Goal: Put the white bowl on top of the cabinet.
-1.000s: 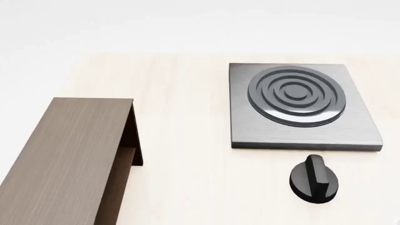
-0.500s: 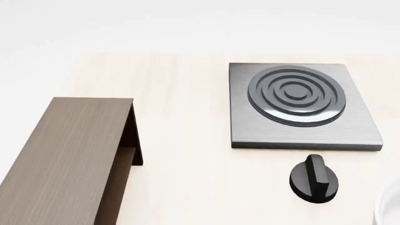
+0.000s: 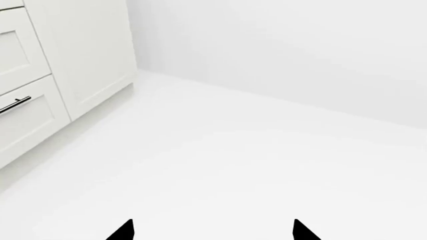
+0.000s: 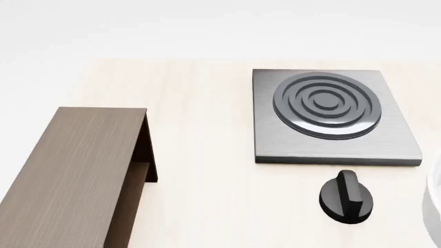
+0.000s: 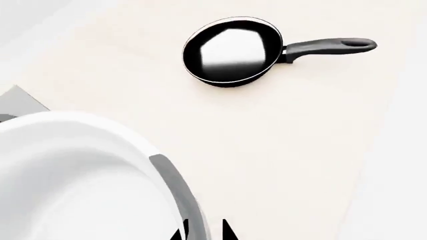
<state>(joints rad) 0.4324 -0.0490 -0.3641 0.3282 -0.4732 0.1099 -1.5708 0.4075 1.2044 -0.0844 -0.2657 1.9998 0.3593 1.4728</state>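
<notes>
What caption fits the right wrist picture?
Right gripper pinching the white bowl by its rim, black frying pan beyond.

no readable text, no labels, no brands, no numbers, no signs on anything shown

1 white bowl (image 5: 73, 180) | 1 cabinet (image 4: 69, 175) | 1 stove plate (image 4: 331, 118) | 1 knob (image 4: 346, 197) | 1 frying pan (image 5: 233, 50)

Your left hand (image 3: 212, 231): only two fingertips (image 3: 122, 232) visible in left wrist view, flat black, sharp triangular points, no texture, no markings, no screws or cables showing. Your right hand (image 5: 203, 231): two fingertips (image 5: 228, 232) in right wrist view, same flat black, narrower pointed slivers. Rest of both hands out of frame. Head view shows none of your arms or torso.
</notes>
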